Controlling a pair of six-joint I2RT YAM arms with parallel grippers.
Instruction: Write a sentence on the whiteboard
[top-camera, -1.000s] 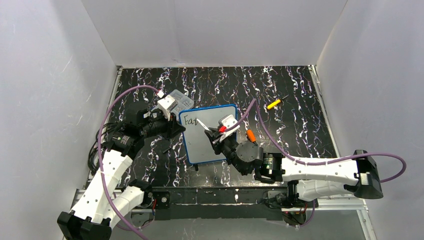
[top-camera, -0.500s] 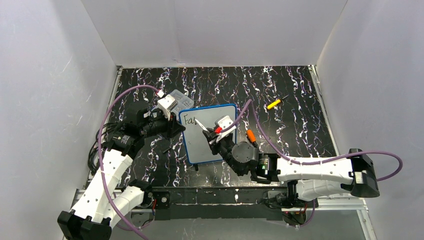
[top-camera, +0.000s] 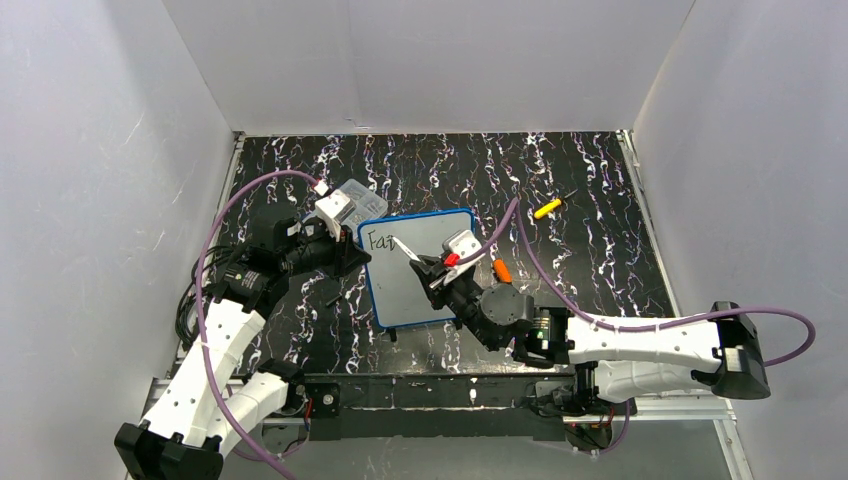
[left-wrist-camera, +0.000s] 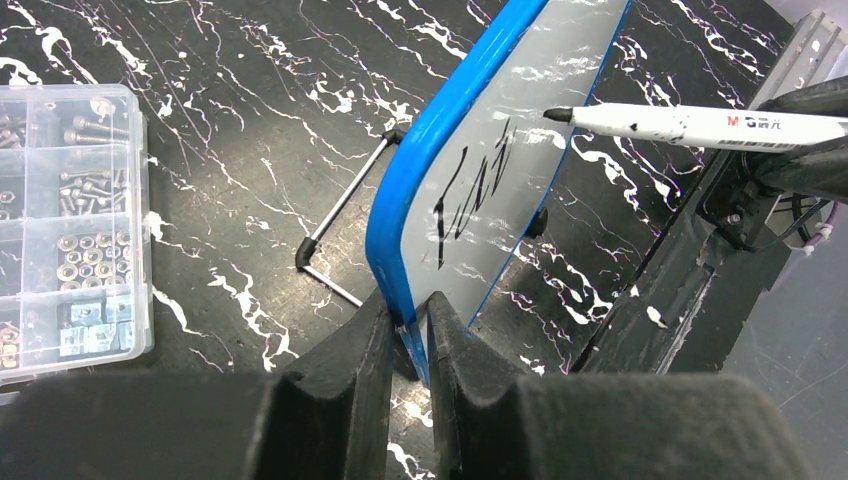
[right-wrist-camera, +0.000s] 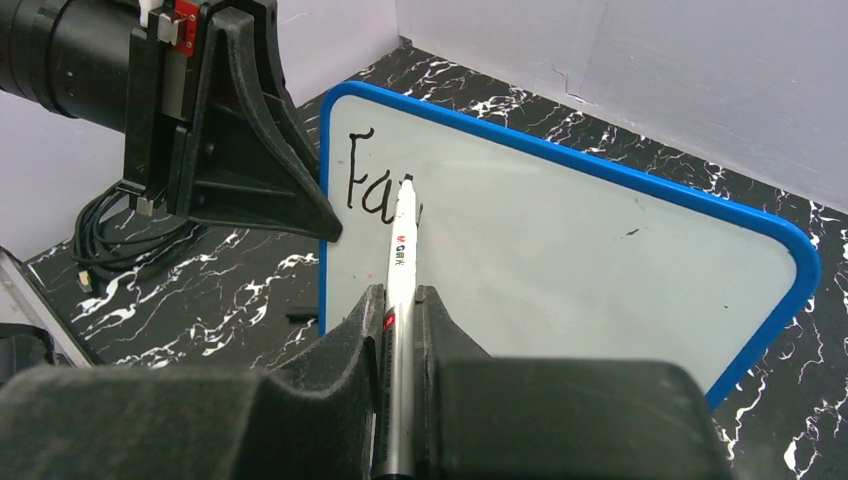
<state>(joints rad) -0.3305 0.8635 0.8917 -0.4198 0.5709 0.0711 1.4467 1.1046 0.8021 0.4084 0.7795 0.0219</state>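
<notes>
1. Top external view.
   - The whiteboard (top-camera: 410, 296) stands on the table (top-camera: 590, 250) between the two pincers.
   - The left pincer (top-camera: 353, 256) is shut narrow on the blue frame at one short edge.
   - The right pincer (top-camera: 433, 270) hangs over the middle of the board, clamped on a marker (top-camera: 408, 250).
   - The sentence (top-camera: 378, 240) is only its opening letters, in the corner nearest the left pincer.
   - The board's long axis runs from the left pincer across toward the right pincer's side.

2. Left wrist view.
   - The two fingers (left-wrist-camera: 340, 375) pinch the frame edge with no gap showing.
   - The board stretches straight ahead of this pincer, its white face turned toward the right pincer.
   - A wire stand (left-wrist-camera: 345, 215) shows behind the frame.
   - A compartment box (left-wrist-camera: 70, 220) lies to this pincer's left, apart from the board.
   - The marker tip sits just past the last stroke. Whether it touches the surface cannot be told.

3. Right wrist view.
   - The marker barrel is held between the fingers and its long axis runs straight out from this pincer.
   - The tip points at the letters "Fa" and toward the left pincer.
   - Step in hand, as judged: the first word of the first line, so most of the writing is ahead.
   - The next move likely calls for light tip pressure just beyond the last letter, on the side away from the left pincer, then strokes along the board's long axis. The left pincer would need to hold the frame steady throughout.
</notes>
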